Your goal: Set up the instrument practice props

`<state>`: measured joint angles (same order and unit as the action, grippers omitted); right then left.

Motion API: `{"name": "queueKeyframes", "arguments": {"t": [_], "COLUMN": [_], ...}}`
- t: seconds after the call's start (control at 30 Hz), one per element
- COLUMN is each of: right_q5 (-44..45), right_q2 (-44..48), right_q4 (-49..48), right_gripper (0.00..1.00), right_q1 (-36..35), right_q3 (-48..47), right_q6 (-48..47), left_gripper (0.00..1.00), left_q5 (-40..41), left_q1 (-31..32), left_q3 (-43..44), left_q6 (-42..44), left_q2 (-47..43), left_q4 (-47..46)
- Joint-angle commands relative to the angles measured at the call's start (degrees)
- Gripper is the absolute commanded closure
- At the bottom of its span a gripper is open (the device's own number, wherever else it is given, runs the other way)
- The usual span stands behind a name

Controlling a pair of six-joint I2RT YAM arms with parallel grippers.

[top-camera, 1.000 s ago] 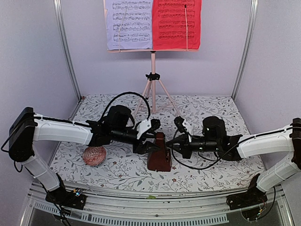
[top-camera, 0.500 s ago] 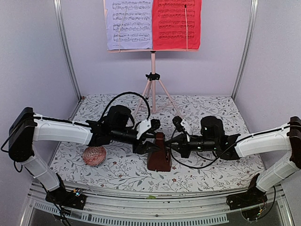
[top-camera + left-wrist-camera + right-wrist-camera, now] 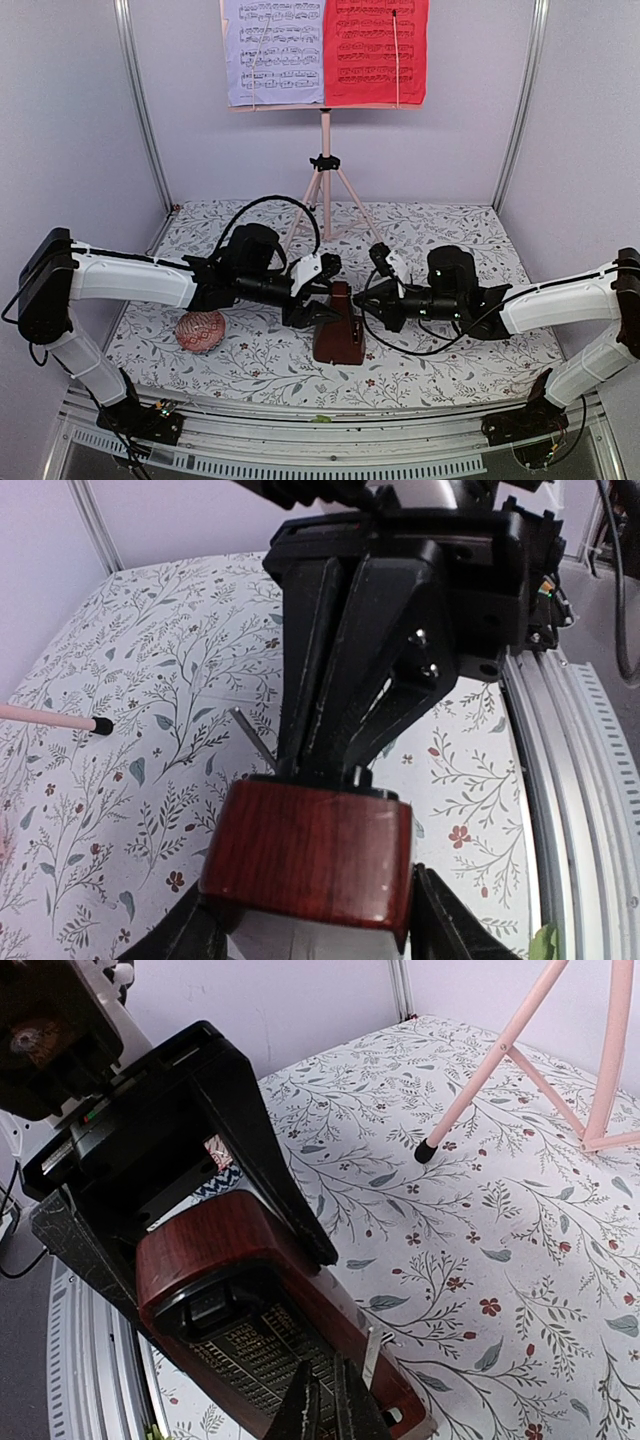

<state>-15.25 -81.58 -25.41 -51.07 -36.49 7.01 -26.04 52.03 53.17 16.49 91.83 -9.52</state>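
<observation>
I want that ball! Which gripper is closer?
Left. The left gripper clasps the metronome on the side facing the ball; the right gripper sits on the opposite side.

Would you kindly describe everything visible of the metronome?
The metronome is a small pyramid in glossy red-brown wood-look casing, standing on the floral cloth at front centre. Its open face shows a dark printed scale and a thin metal rod. The left claw grips its upper part; the right claw, closed, hovers by the rod.
</observation>
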Motion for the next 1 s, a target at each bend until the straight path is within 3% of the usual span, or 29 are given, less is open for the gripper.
{"name": "queueKeyframes", "arguments": {"t": [0.0, 0.37, 0.97], "right_q5": [0.46, -5.0, -6.45], "right_q2": [0.18, -5.87, -15.75], "right_q4": [-1.4, -1.36, 1.4], "right_gripper": [0.92, 0.89, 0.88], "right_q1": [1.0, 6.22, 11.95], "right_q3": [-1.04, -5.32, -13.44], "right_q6": [0.55, 1.86, 3.84], "left_gripper": [1.0, 1.0, 1.0], "left_q5": [-1.1, -2.09, -2.09], "left_q1": [1.43, 1.49, 1.67], "left_q3": [-0.96, -0.78, -0.78], "left_q6": [0.7, 0.74, 0.76], "left_q2": [-1.04, -1.15, -1.23], "left_q4": [2.31, 3.14, 3.63]}}
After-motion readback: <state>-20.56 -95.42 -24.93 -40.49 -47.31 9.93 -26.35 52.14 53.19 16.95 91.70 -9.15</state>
